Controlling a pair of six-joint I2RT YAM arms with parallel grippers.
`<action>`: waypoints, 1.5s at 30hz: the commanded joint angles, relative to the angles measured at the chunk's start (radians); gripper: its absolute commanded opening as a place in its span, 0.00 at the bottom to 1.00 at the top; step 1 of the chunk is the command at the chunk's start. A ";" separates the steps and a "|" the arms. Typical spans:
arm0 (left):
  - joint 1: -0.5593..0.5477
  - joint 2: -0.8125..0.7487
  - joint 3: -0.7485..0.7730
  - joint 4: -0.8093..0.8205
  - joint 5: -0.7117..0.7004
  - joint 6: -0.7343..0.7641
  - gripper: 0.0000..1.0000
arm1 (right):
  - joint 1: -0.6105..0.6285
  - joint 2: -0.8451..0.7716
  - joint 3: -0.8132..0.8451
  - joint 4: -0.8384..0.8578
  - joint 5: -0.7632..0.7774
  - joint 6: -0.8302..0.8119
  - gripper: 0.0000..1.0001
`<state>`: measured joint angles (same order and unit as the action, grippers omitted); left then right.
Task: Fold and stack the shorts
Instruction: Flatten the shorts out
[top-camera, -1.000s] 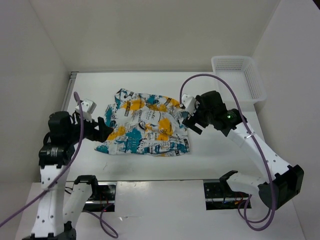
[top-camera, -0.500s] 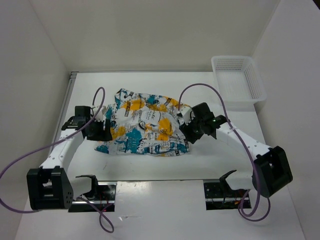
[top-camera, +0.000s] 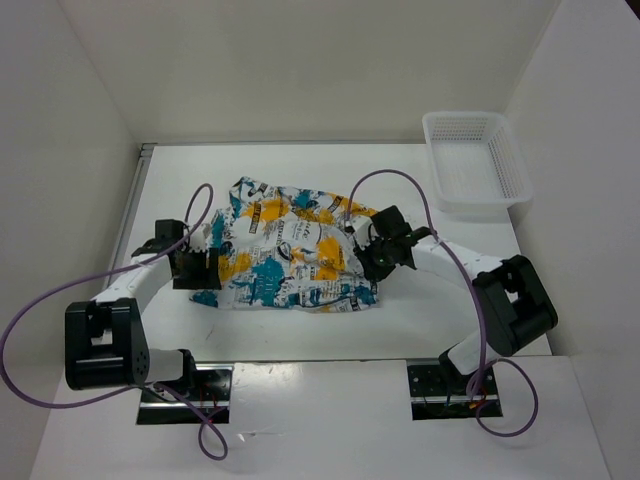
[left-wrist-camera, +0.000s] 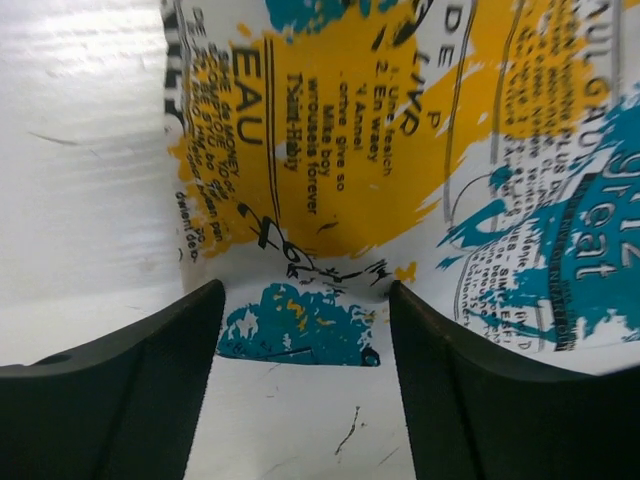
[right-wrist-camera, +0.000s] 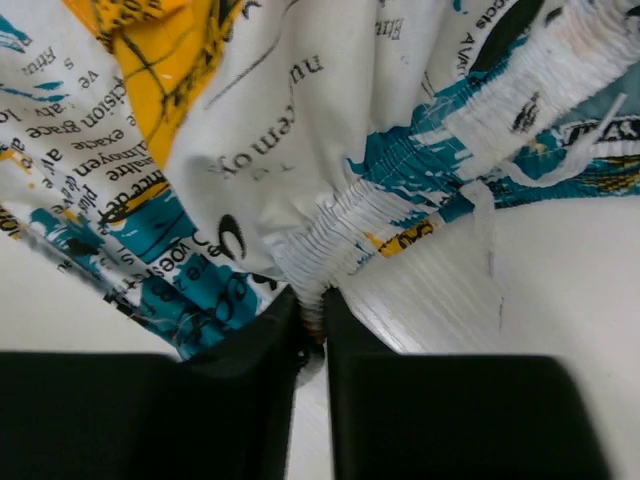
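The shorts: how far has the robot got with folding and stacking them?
Barely begun. The shorts lie spread and rumpled on the table, no fold visible. In hand: the right tool is pinched on the elastic waistband; the left tool stands open over the opposite edge. Left: every fold, then stacking.

White arms (top-camera: 455, 262); black joints (top-camera: 100, 340); purple cables (top-camera: 388, 172)

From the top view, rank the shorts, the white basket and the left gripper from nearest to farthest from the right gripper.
1. The shorts: pinched at their right edge by the right gripper.
2. The white basket: far right, toward the back.
3. The left gripper: across the shorts, at their left edge.
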<state>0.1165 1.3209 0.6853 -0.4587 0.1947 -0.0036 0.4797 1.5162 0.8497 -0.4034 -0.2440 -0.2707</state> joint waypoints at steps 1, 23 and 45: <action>0.005 0.009 -0.035 0.025 -0.011 0.004 0.72 | -0.003 0.015 0.026 0.044 -0.057 -0.005 0.13; 0.026 -0.043 0.126 -0.332 0.129 0.004 0.00 | 0.327 -0.026 0.158 -0.727 -0.034 -0.632 0.29; -0.136 0.601 0.899 0.152 0.129 0.004 0.64 | -0.199 -0.013 0.262 0.090 0.112 -0.059 0.78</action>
<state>0.0288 1.8343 1.5017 -0.4137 0.3740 -0.0044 0.3019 1.4590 1.1481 -0.4416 -0.2146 -0.4099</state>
